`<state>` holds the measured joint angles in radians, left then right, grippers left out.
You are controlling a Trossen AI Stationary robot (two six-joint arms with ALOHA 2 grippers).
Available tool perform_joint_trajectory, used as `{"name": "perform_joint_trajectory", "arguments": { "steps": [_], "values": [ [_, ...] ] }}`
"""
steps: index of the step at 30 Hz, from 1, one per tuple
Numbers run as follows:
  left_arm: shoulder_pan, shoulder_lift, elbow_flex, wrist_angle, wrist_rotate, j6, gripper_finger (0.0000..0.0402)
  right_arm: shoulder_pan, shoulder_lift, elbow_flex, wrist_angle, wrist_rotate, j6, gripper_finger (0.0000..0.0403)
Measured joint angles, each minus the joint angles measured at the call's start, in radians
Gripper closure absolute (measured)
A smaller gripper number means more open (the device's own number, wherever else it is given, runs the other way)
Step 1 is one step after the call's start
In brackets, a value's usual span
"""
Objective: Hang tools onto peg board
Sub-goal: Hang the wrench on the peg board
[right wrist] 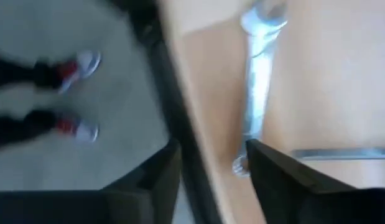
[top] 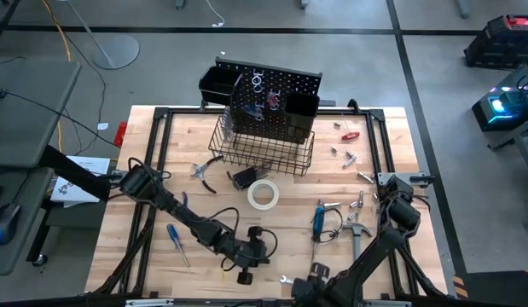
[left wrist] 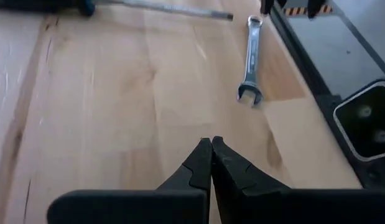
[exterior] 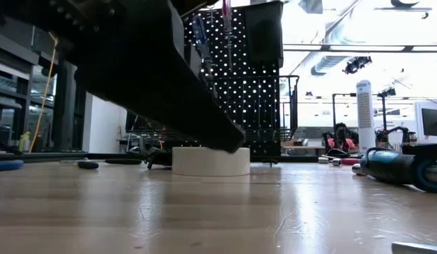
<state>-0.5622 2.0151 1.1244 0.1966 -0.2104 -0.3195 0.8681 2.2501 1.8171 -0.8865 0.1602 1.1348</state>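
The black peg board [top: 272,85] stands at the table's far side with two bins and a wire basket [top: 264,147]. A white tape roll [top: 263,194] [exterior: 210,161] lies on its flat side mid-table. A silver wrench [top: 285,279] [left wrist: 250,59] [right wrist: 259,81] lies flat near the table's front edge. My left gripper [top: 255,260] [left wrist: 211,142] is shut and empty, low over the wood just left of the wrench. My right gripper [top: 308,280] [right wrist: 211,165] points steeply down, open, over the wrench's end at the table's edge. My right gripper comes from above with its fingers wide apart. One finger [right wrist: 276,171] stands right beside the wrench's end [right wrist: 243,163]. I cannot tell whether it touches. The wrench lies flat on the table.
Pliers [top: 204,170], a blue screwdriver [top: 176,243], a blue-handled tool [top: 319,217] [exterior: 402,166], a hammer [top: 356,234] and a red screwdriver [top: 349,135] lie scattered on the wood. The black table frame [right wrist: 180,124] runs beside the wrench. A person's shoes [right wrist: 77,62] show on the floor.
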Motion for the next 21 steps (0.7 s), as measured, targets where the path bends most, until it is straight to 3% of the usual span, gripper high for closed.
{"name": "perform_joint_trajectory", "arguments": {
  "steps": [6, 16, 21],
  "values": [
    [0.005, 0.000, 0.000, 0.075, -0.044, 0.060, 0.0401, -0.026, 0.033, -0.001, -0.092, -0.091, -0.073, 0.0173],
    [0.079, 0.011, 0.002, 0.124, 0.026, 0.146, 0.0401, -0.063, 0.034, 0.000, -0.045, -0.085, -0.091, 0.0172],
    [0.088, 0.076, 0.001, 0.183, 0.081, 0.110, 0.0401, -0.065, 0.071, 0.006, -0.048, -0.115, 0.005, 0.0188]
  ]
}}
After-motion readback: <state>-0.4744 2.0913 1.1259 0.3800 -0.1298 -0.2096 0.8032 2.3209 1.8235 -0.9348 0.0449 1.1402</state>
